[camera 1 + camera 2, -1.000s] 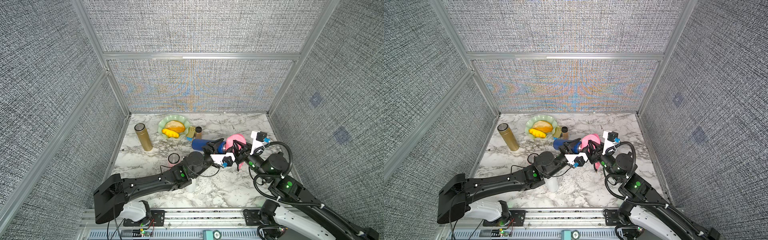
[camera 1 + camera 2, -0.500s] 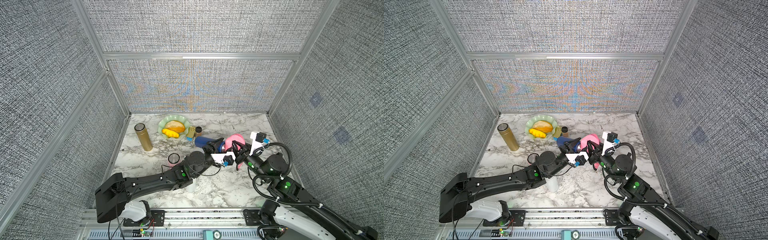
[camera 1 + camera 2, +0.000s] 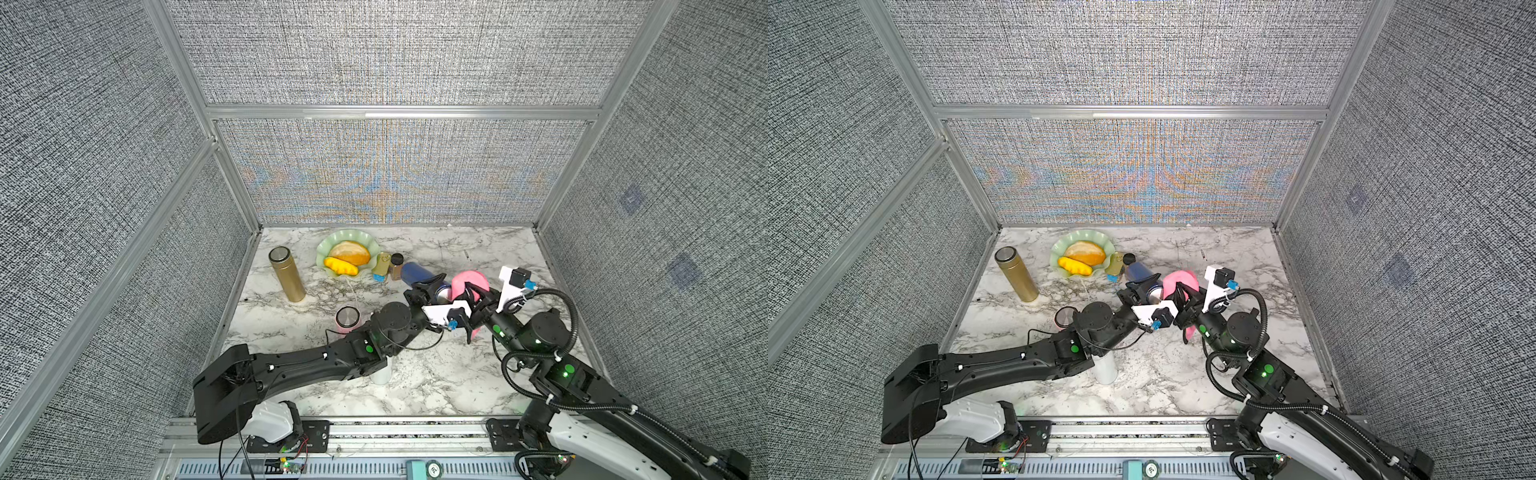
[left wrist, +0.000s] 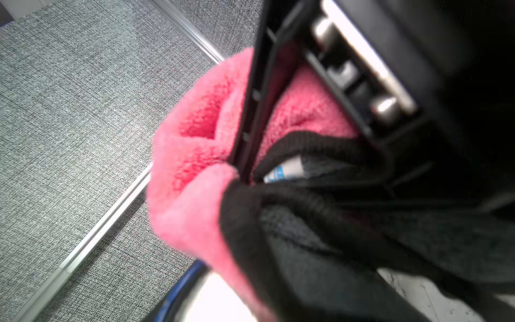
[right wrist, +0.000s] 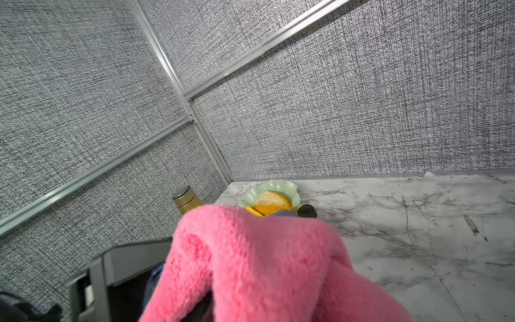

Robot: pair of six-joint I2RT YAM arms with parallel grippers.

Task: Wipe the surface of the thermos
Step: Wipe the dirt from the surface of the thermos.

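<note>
Wiping looks underway. The left pincer (image 3: 428, 291) is clamped on the tilted blue thermos (image 3: 417, 272) mid-tabletop (image 3: 457, 386), and the right pincer (image 3: 471, 296) grips a pink cloth (image 3: 468, 281) against the thermos's near end. The exposed far body likely remains to be wiped.

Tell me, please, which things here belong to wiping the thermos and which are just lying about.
In the job: dark blue metal thermos in the left gripper; pink fleecy cloth in the right gripper.
Lying about: gold cylindrical flask; pale green scalloped plate of food; small brown black-capped bottle; pink metal-lidded cup; white cup.
</note>
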